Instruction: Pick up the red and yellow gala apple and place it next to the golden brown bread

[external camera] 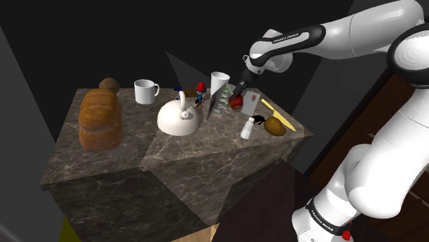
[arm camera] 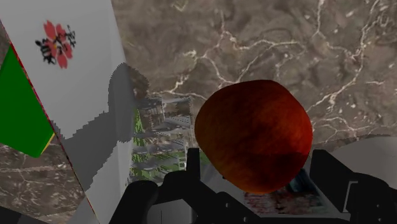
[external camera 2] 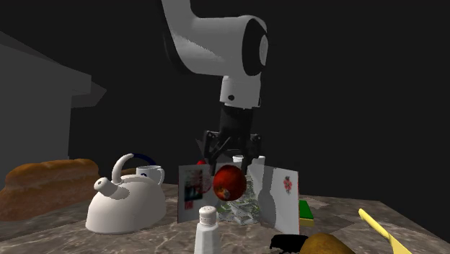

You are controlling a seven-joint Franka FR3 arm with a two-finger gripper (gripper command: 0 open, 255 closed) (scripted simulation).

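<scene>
- Bare marble [external camera: 141, 134] between kettle [external camera: 179, 118] and bread [external camera: 101, 120]; more in front of kettle.
- Behind kettle: mug [external camera: 145, 91], toy [external camera: 200, 93], cup [external camera: 219, 82].
- Beyond kettle, away from bread: upright cards [external camera 2: 278, 193], shaker [external camera: 247, 128], potato [external camera: 276, 126], knife [external camera: 278, 115], crowded together.

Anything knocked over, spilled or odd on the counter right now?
Nothing stands out. The dark red apple is clasped in the black pincer over the marble counter. The white kettle and white shaker stand upright, and the brown bread loaf rests on the counter.
</scene>
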